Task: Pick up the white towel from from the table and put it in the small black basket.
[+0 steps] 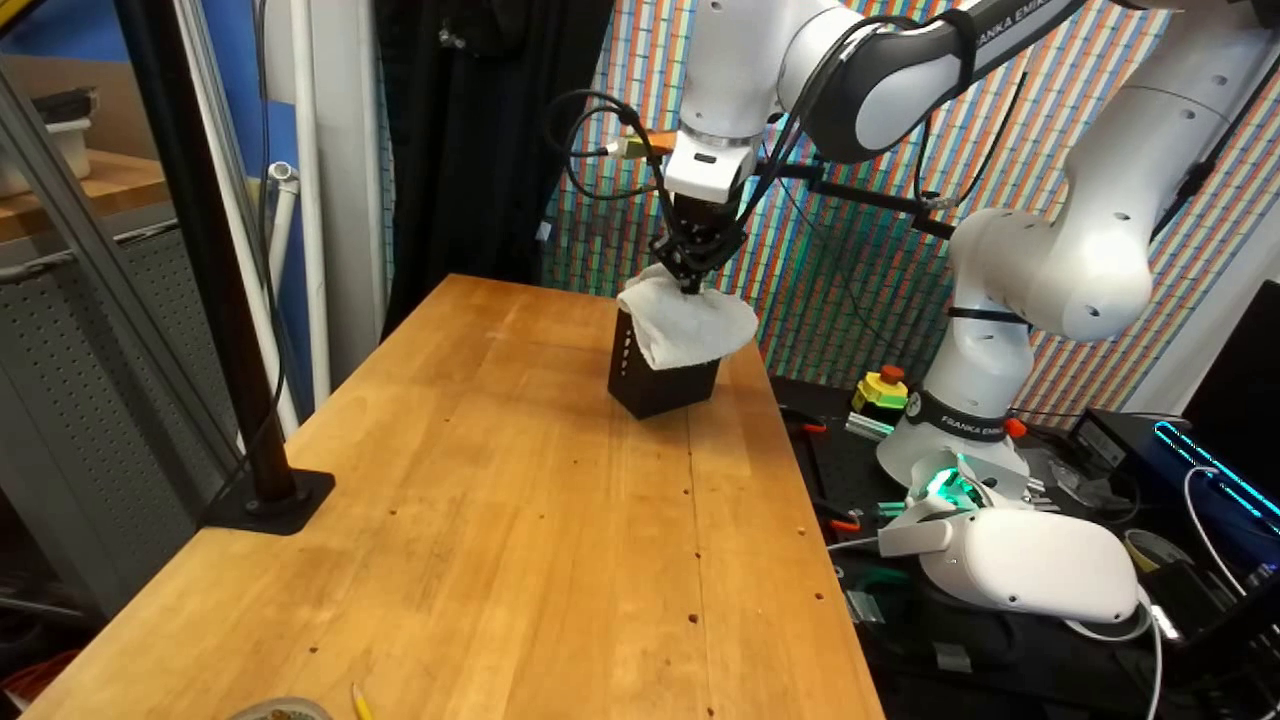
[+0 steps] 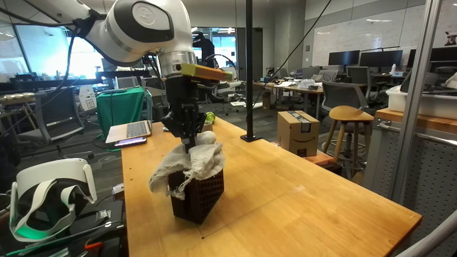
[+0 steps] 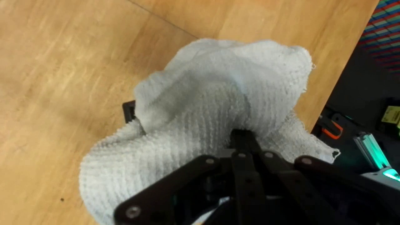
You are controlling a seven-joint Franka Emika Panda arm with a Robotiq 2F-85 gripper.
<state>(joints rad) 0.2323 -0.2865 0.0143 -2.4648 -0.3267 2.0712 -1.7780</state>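
Gripper [image 2: 189, 144]: pointing down, clenched on the white towel [image 2: 207, 157], cloth bunched up around the grip
Fingers [image 3: 243, 142]: tight together in the wrist view, ends sunk in the folds, so the very tips are hidden
Towel: draped over the mouth of the black basket [image 2: 198, 203], hiding much of the rim; one end dangles outside the wall in an exterior view; can't tell from here how much sits inside
Basket: upright on the table [image 2: 292, 210], walls full of holes, near the edge on the side of the robot base [image 1: 970, 375]; in the wrist view a corner pokes out beside the cloth
Arm [image 2: 139, 21]: white Franka, bent in over that edge, last link vertical above the basket
Table: wood, seam running past the basket, small dark holes in the top
Black post [image 1: 225, 250]: on a flat plate at the opposite edge, well apart from the basket
Pencil [image 1: 362, 703]: yellow, near a round dish [image 1: 280, 703], both cut off at the bottom of an exterior view
Laptop [image 2: 137, 129]: keyboard showing, at the table's edge, well apart from the basket
Headset [image 1: 1040, 565]: white, near the robot base
E-stop [image 1: 882, 388]: red button on yellow, just beside the robot base
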